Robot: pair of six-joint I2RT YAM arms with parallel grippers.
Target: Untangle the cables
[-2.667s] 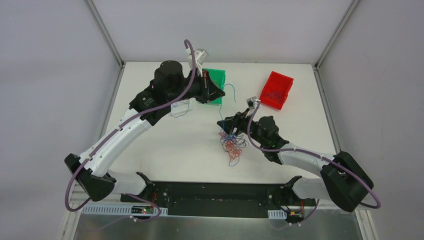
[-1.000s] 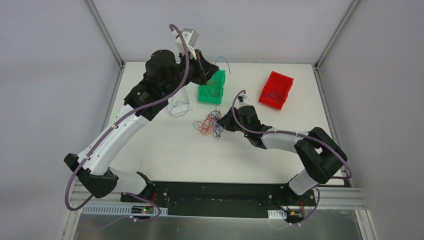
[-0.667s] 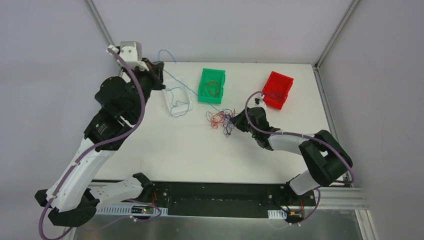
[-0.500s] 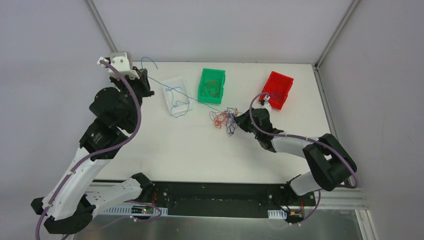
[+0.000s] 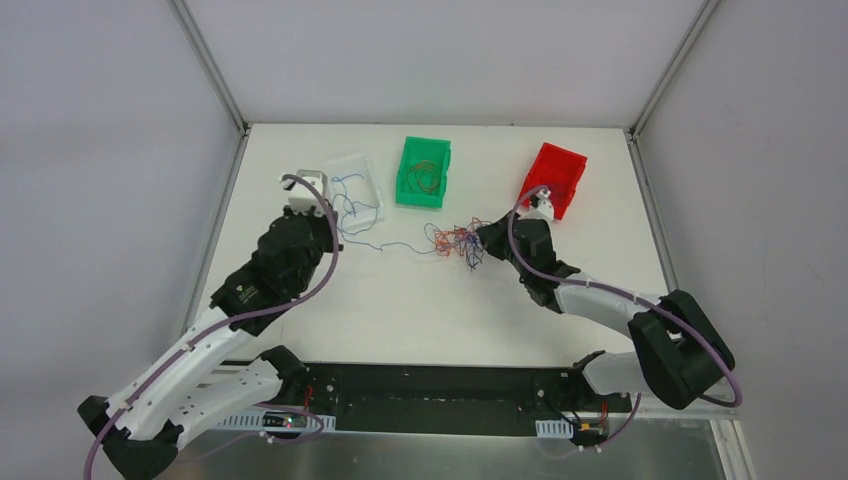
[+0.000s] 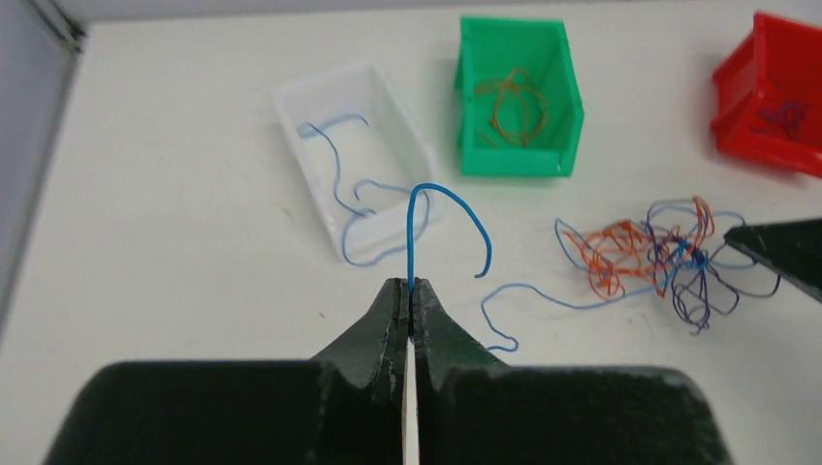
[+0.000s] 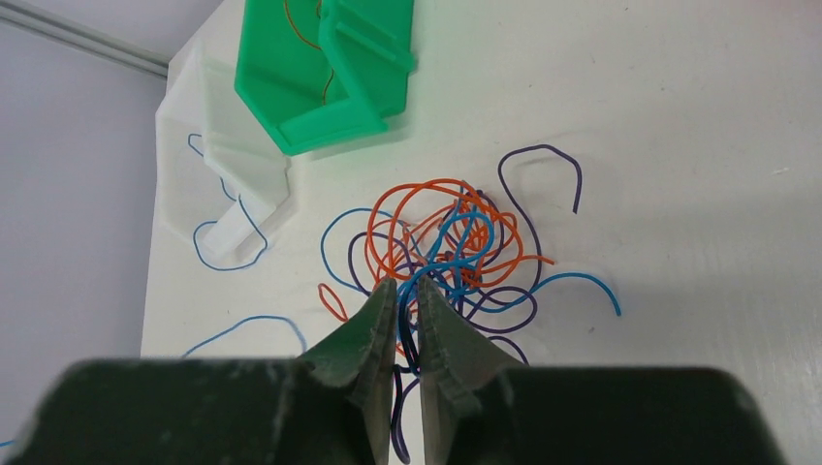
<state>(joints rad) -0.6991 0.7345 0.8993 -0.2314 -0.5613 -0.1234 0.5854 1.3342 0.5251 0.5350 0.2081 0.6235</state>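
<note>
Top external view: three bins stand in a row at the far side of the bench (image 5: 330, 300). The green bin (image 5: 420, 201) in the middle holds a coiled orange wire (image 6: 509, 102). The clear bin (image 5: 368, 163), just left of the green bin, holds thin blue wires (image 6: 334, 165), one of them spilling over its near wall. The red bin (image 6: 742, 102), well to the right of the green bin, holds a small dark purple wire (image 6: 783, 116).

The knot of cables (image 7: 451, 242), orange, blue and purple, lies on the bench in front of the green bin and a little to its right.

The left hand (image 6: 411, 288), in front of the clear bin, has its fingers pressed together on a blue strand (image 6: 456, 199) that arches up from the tips. The right hand (image 7: 405, 286) has its fingers nearly together, pinching strands at the right edge of the knot.
</note>
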